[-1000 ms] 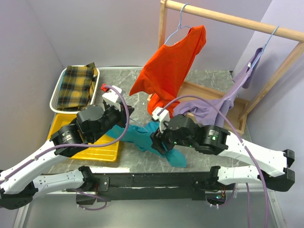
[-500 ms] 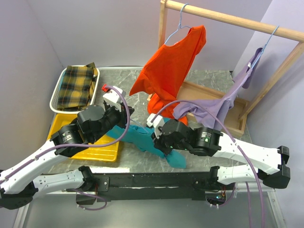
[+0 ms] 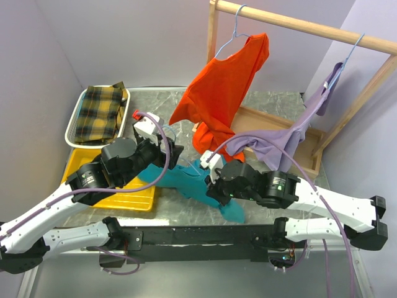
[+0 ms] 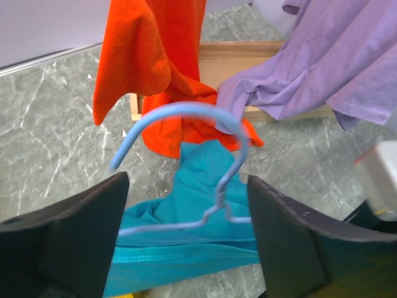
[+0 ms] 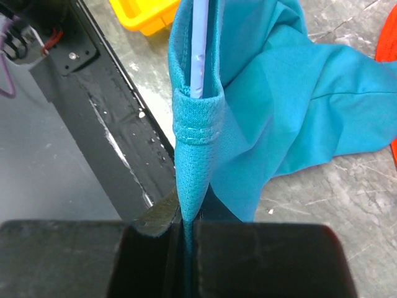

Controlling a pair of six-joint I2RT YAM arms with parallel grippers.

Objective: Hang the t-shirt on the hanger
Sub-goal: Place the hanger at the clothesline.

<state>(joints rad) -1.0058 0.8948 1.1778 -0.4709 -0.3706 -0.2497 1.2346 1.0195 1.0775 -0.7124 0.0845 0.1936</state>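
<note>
A: Top view?
B: Teal t-shirt [image 3: 186, 180] bunched on the marble surface [image 3: 273, 102], near the front edge, between the two arms. At its left end, left pincer [image 3: 173, 152]; over its middle, right pincer [image 3: 209, 186]. Cannot tell either pincer's state from up here. Behind, orange shirt [image 3: 223, 87] and lilac shirt [image 3: 273, 143] hanging from the wooden rail [image 3: 298, 25], lilac hem trailing down close to the right arm. Left of the t-shirt, yellow tray [image 3: 133, 195]; behind that, white basket [image 3: 77, 124] holding a plaid cloth [image 3: 102, 112].

A: Left wrist?
B: Fingers spread wide. Pale-blue hanger [image 4: 180, 112] between them, hook pointing away, twisted neck roughly centred, shoulder wire running toward the left finger. Cannot tell whether the wire touches either finger. T-shirt lying under the neck and shoulder wire, on the surface. Orange and lilac hems just beyond the hook.

A: Right wrist?
B: Pressed together, pinching a fold of t-shirt just below a stitched hem. Hanger wire threaded into that hem opening, running up out of frame. Rest of the cloth spilling right onto the surface. Yellow tray corner at top.
</note>
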